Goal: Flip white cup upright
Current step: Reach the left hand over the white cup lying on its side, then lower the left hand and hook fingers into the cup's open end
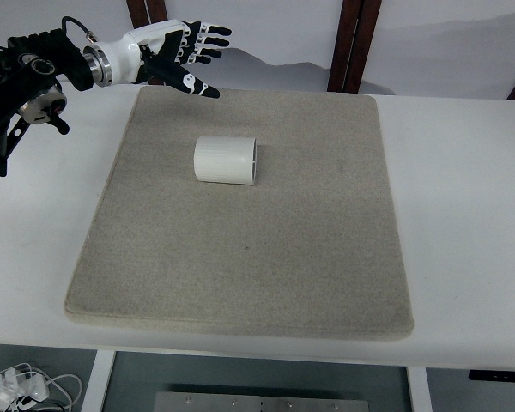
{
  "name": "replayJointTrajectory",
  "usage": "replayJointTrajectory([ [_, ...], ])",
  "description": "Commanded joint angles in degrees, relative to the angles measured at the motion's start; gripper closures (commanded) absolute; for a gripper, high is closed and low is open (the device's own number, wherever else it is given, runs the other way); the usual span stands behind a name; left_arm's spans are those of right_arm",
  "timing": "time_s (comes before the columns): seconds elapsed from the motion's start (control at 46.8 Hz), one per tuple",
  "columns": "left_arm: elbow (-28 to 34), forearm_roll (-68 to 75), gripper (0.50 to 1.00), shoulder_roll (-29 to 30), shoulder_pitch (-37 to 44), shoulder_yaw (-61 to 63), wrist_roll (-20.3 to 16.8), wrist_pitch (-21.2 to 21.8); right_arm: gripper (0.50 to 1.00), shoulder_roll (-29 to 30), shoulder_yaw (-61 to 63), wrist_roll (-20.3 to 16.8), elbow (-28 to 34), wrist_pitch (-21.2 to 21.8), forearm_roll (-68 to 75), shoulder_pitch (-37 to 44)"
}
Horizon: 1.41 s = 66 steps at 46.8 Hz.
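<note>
cup is lying on its side on the far half of the mat, a little left of the mat's middle. its long axis is running left to right across the scene, with what i am taking to be the open mouth facing right, where a thin rim is showing, and the other end facing left toward my arm. it is resting on its ribbed wall, apart from everything else on the mat.

my left hand is hovering over the far left corner of the mat, reaching in from the left edge. its fingers are spread apart and holding nothing, and the thumb is pointing down and to the right. the cup is lying nearer than this hand and to its right, clearly apart from it, with bare mat between them.

my right arm is not showing at all, so the left hand is the only one near the cup. i am judging that the flip has not begun. since the cup's axis is lying crosswise, i am thinking the hand needs to come nearer and rightward, and close around the cup's wall, then tip the right end upward. the round wall is looking ready to roll near or far if i am nudging it off centre.

the table is showing pale around the mat.
</note>
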Motion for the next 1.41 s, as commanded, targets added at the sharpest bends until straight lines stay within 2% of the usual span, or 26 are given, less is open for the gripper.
replayJointTrajectory([
  [0.0,-2.6,3.2,0.501,1.1,-0.5,2.1,-0.1,0.0,0.548,0.0,0.0,0.0,0.1,0.0,0.0,0.0],
  [0.214,-9.3,4.8,0.504,4.3,-3.9,11.7,0.7,0.4,0.548,0.0,0.0,0.0,0.0,0.0,0.0,0.0],
  [0.662,-12.1,13.2,0.51,4.0,-5.8,16.8,1.7,0.0,0.548,0.0,0.0,0.0,0.0,0.0,0.0,0.0],
  [1.047,-10.5,17.0,0.51,2.1,-5.8,17.5,2.8,0.8,0.548,0.0,0.0,0.0,0.1,0.0,0.0,0.0],
  [1.388,-7.8,23.3,0.508,-3.5,-5.5,17.5,3.9,1.1,0.548,0.0,0.0,0.0,0.0,0.0,0.0,0.0],
])
